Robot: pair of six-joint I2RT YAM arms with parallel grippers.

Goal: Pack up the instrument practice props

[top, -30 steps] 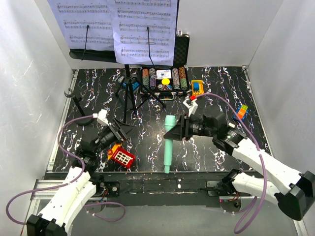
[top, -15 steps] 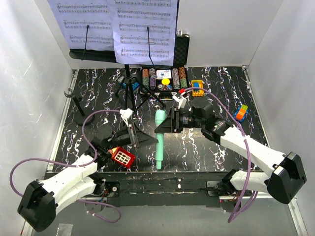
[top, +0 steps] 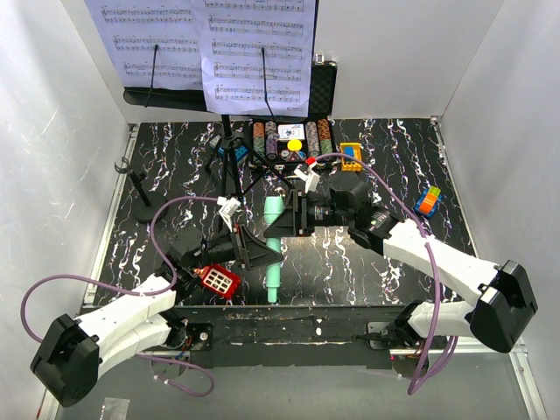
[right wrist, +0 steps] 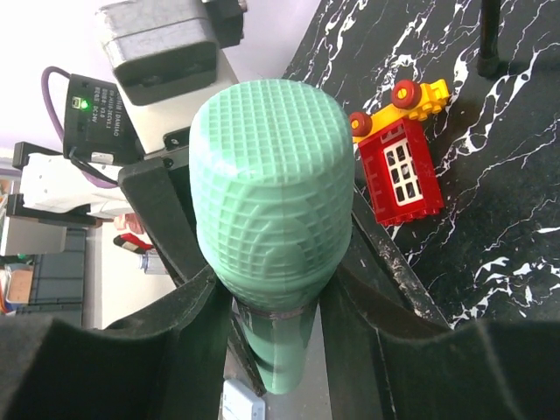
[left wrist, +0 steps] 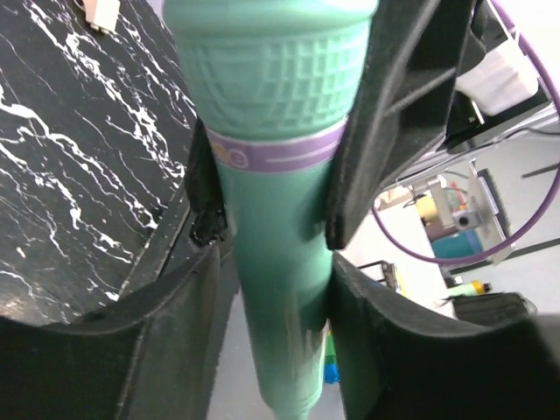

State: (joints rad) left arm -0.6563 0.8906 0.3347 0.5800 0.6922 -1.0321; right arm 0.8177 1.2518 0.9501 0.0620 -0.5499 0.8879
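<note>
Bench (top: 175, 157): black marble, white walls.
Mint-green microphone (top: 272, 280): carried leftward, now between both hands.
Right hand (top: 284, 219): clenched just under its head.
Left hand (top: 260, 249): astride the handle (grip unclear).
Meaning: handover probably beginning.

A robotics lab test cell, white panel walls (top: 52, 131) boxing in a black marbled tabletop (top: 367, 262), aluminium framing rail (top: 107, 229) along its edge, purple cables (left wrist: 472, 259) looping about, green-lit electronics box (right wrist: 96, 118), cluttered bench gear (left wrist: 455, 214) beyond.
</note>
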